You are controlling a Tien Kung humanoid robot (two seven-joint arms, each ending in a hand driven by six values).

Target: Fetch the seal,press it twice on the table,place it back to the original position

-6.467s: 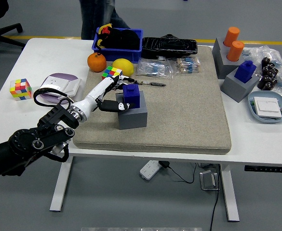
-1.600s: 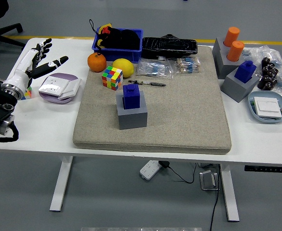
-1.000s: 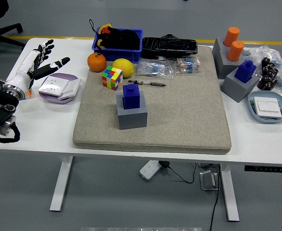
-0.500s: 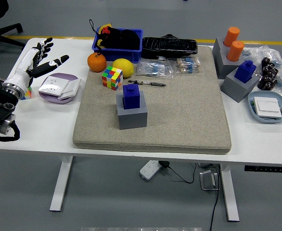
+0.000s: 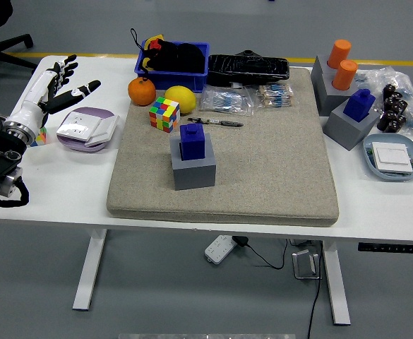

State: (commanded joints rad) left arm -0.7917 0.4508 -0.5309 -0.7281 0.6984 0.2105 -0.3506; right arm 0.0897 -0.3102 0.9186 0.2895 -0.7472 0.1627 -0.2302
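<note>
Head view: left hand (image 5: 54, 86) raised over the bench's (image 5: 58, 169) far-left corner, fingers spread and holding nothing, with the blue seal (image 5: 192, 140) seated upright in its grey block (image 5: 193, 169) on the beige mat (image 5: 262, 162), well apart from that hand. Risk, as a judgement: clipping the purple-lidded box (image 5: 86, 127) or a colour cube (image 5: 164, 114) on any reach across, or toppling the seal with a skewed grip. White bench crowded along the back, grey floor with a yellow line beyond.

I count two blue seals (image 5: 193, 140) (image 5: 362, 104), each on one of three grey blocks (image 5: 193, 169); two orange cylinders (image 5: 339, 54); two colour cubes (image 5: 164, 114); one orange (image 5: 141, 91); one lemon (image 5: 180, 97); one blue bin (image 5: 174, 65).
</note>
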